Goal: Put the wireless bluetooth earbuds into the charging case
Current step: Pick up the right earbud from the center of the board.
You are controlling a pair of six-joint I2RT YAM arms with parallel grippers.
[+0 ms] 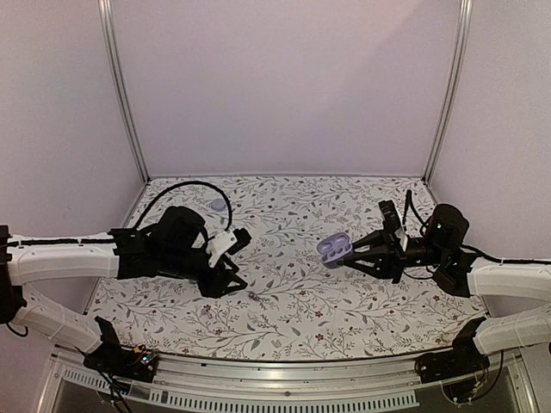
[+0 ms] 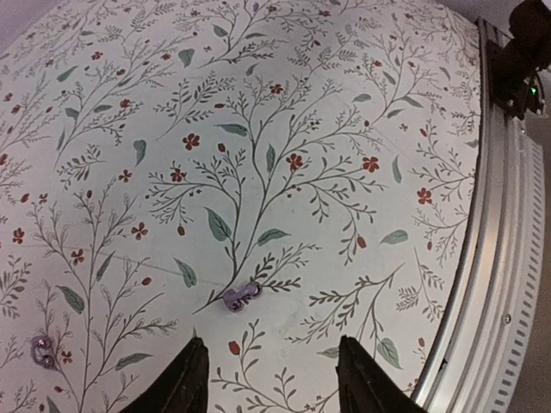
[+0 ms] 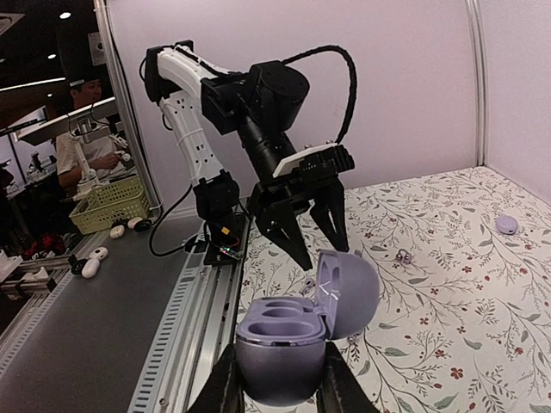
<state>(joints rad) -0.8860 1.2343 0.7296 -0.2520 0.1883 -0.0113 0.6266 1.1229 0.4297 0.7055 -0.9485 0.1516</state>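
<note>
Right gripper [image 3: 277,383] tight around open charging case [image 3: 288,335]; left gripper [image 2: 271,370] spread, empty, over floral cloth [image 2: 301,103].

Robotics lab — aluminium-framed booth [image 1: 121,95], technician [image 3: 83,138] alongside.

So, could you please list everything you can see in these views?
charging case: one, lavender, lid open, both sockets empty, gripped above the cloth
earbuds: two, tiny, greyish-lavender, on the cloth ahead of the left arm, the second off to one side
pebble-like object: one, lavender, far-left part of the cloth; too small to identify
cloth: one, white with floral print, covering the table
rail: one, silver, along the near edge
walls: pale, on three sides
person: one, background of the right wrist view
basket: one, green, beside that person
left tool: black, open, empty, over the cloth
right tool: black, shut on the charging case
</note>
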